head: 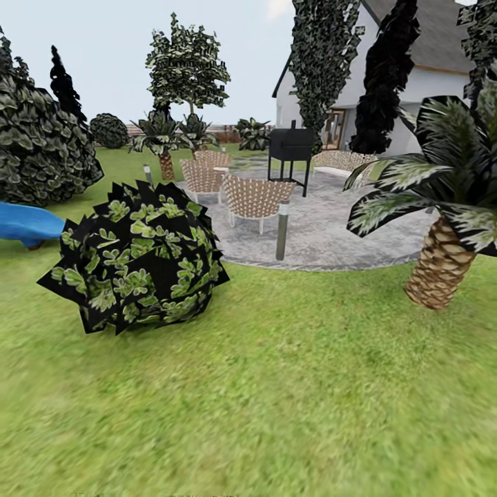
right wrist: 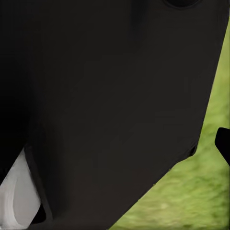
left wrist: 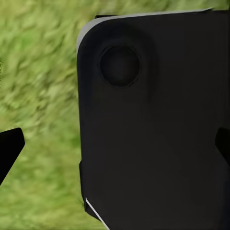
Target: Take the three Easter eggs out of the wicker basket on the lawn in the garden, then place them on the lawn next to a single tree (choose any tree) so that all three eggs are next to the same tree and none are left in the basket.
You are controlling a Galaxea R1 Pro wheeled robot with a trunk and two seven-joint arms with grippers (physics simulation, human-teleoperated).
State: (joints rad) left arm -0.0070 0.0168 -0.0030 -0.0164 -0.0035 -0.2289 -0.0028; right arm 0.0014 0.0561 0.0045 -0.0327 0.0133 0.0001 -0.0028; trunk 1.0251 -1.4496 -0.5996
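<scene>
We stand on the lawn (head: 276,400), a wide flat spread of mottled green grass. Beyond it lies a round grey paved patio (head: 331,228) and a white house (head: 428,76) with a dark roof. At right, a short palm (head: 442,255) leans, its trunk scaly and tan. At left, a spiky dark shrub (head: 134,259) with pale-green leaves sits on the grass. Woven wicker chairs (head: 252,197) and a black grill (head: 291,148) stand on the patio; a slim post light (head: 281,231) rises at its edge. A blue curved shape (head: 27,224) shows at far left. Both wrist views show grass behind a dark, smooth robot body panel (left wrist: 153,134). Dark tips at the frame edges; we cannot tell either claw's state.
</scene>
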